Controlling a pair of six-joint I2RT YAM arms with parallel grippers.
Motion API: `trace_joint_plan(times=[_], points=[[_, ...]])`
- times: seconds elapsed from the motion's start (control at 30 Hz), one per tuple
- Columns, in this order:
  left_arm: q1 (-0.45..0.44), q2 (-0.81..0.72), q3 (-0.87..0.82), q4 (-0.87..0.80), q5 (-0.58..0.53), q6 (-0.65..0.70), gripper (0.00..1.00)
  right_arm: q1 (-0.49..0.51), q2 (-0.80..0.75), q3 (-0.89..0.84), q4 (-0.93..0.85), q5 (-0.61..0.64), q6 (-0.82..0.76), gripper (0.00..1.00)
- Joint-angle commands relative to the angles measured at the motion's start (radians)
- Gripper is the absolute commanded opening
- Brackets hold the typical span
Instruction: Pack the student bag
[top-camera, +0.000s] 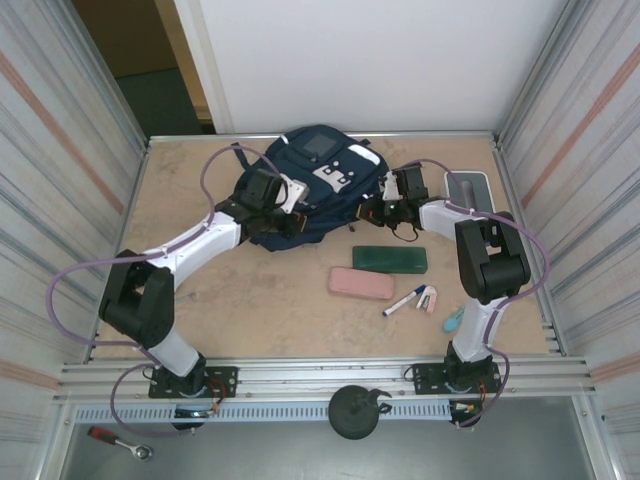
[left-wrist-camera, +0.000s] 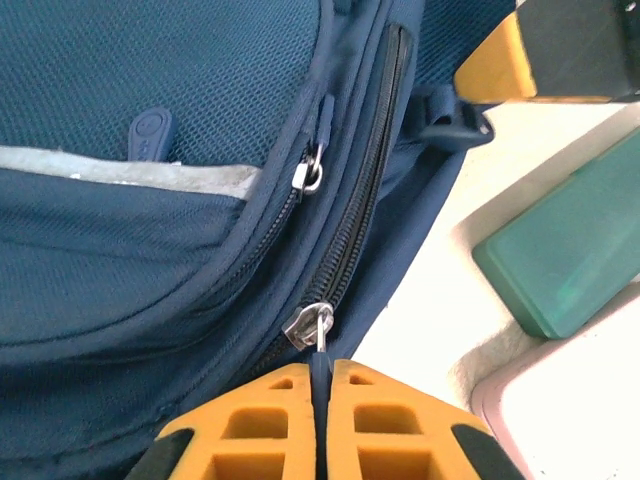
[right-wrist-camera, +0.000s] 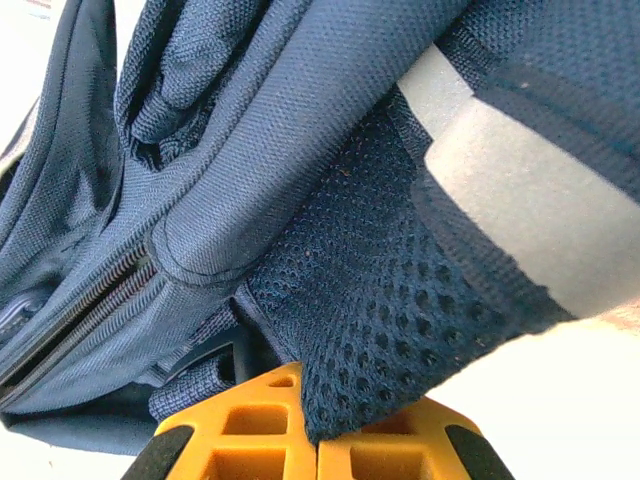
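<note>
Judging by the layout, the packing was reckoned barely begun: a green case (top-camera: 389, 259), a pink case (top-camera: 361, 283) and a marker (top-camera: 404, 301) were set out on the counter (top-camera: 250, 300) near the bag (top-camera: 310, 185), and nothing could be seen inside it. The zip (left-wrist-camera: 370, 180) was seen closed along its visible run in the left wrist view, so opening it was taken to be the step in hand. Loading the loose items and closing up were left to be done.

The bag was laid at the far middle of the counter, between the two arms. The left claw (left-wrist-camera: 320, 372) was clenched on the zip's pull tab (left-wrist-camera: 320, 340) at the bag's near edge, with the slider (left-wrist-camera: 306, 326) just beyond the fingertips. The right claw (right-wrist-camera: 316, 388) was clamped on a fold of dark mesh (right-wrist-camera: 370, 300) at the bag's right side, the fabric being pinched between its closed fingers. The bag was thus gripped from both sides.
</note>
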Motion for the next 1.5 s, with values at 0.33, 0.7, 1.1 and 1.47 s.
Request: trace_joint_plan(times=[0.33, 0.7, 1.1, 1.47], points=[[0.023, -0.008, 0.011, 0.001, -0.041, -0.013, 0.0, -0.003, -0.045, -0.084, 0.046, 0.084, 0.033, 0.0], [0.061, -0.067, -0.054, -0.035, -0.099, -0.027, 0.0, -0.015, -0.053, -0.119, 0.069, 0.164, 0.045, 0.0], [-0.097, 0.124, 0.159, 0.009, -0.037, -0.049, 0.0, 0.099, -0.048, -0.093, 0.138, 0.142, 0.091, 0.0], [0.029, -0.096, -0.066, -0.062, -0.259, -0.05, 0.0, -0.02, -0.106, -0.224, 0.1, 0.285, 0.084, 0.0]])
